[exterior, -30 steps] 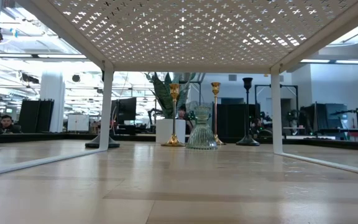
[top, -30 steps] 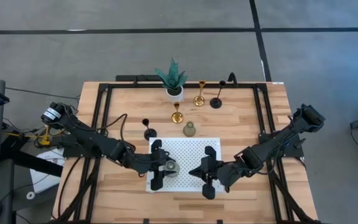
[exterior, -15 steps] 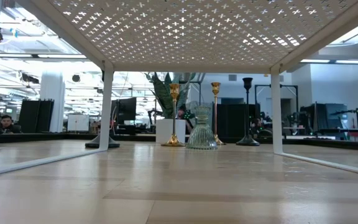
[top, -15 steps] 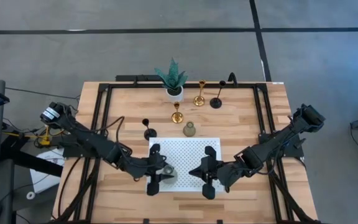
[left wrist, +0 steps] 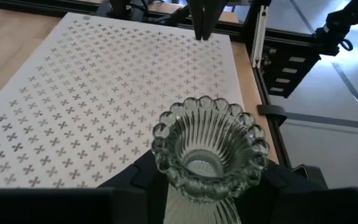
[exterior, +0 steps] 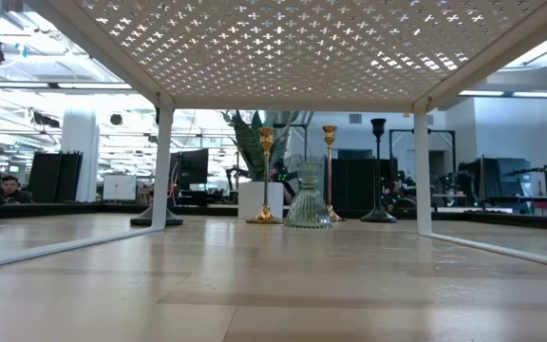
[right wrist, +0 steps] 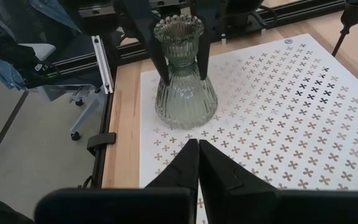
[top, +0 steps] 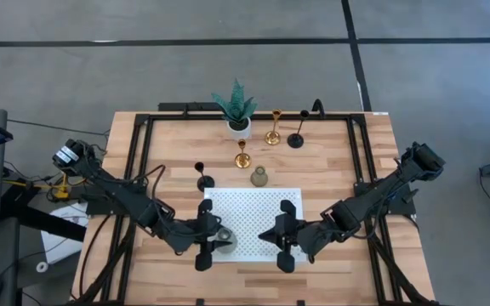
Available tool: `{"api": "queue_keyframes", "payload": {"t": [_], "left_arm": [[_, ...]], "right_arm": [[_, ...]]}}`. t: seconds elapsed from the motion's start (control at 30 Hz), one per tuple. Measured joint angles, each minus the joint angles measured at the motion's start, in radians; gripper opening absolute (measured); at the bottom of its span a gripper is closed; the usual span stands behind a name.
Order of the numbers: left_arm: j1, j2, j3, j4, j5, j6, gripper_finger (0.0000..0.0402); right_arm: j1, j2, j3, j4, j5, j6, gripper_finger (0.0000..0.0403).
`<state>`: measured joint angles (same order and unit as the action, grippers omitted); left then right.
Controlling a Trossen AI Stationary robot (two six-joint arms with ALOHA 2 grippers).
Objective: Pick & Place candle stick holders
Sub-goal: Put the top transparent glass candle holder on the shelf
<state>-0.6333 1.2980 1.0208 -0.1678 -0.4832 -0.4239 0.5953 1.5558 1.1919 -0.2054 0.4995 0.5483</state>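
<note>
grey-green candle stick holder sits lower left of centre in the high view, on the white perforated shelf's left edge. our left gripper brackets its neck, fingers apart. our right gripper waits on the shelf, fingers together.

High cam looks straight down on my whole table; low cam sits at tabletop level under the perforated white shelf, facing the room. My left wrist cam is tight above the glass holder; right wrist cam faces the same holder from across the shelf.
</note>
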Motion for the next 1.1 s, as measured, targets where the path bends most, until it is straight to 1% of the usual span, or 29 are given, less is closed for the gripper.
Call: {"api": "queue_keyframes", "payload": {"t": [0.2, 0.37, 0.63, 0.73, 1.1], "left_arm": [[-0.024, 0.001, -0.001, 0.0, -0.03, -0.001, 0.0128], [-0.025, 0.002, -0.001, -0.007, -0.04, -0.003, 0.014], [-0.024, 0.003, -0.002, -0.007, -0.041, -0.001, 0.0137], [-0.024, 0.003, -0.003, -0.008, -0.04, -0.001, 0.0153], [-0.021, 0.006, -0.006, -0.027, -0.038, -0.005, 0.0246]], "right_arm": [[0.0, 0.0, 0.0, 0.0, 0.0, 0.002, 0.0], [0.0, 0.0, 0.0, 0.0, 0.0, 0.002, 0.0], [0.0, 0.0, 0.0, 0.0, -0.001, 0.002, 0.0], [0.0, 0.0, 0.0, 0.0, -0.001, 0.002, 0.0], [0.0, 0.0, 0.0, 0.0, -0.001, 0.002, 0.0]]}}
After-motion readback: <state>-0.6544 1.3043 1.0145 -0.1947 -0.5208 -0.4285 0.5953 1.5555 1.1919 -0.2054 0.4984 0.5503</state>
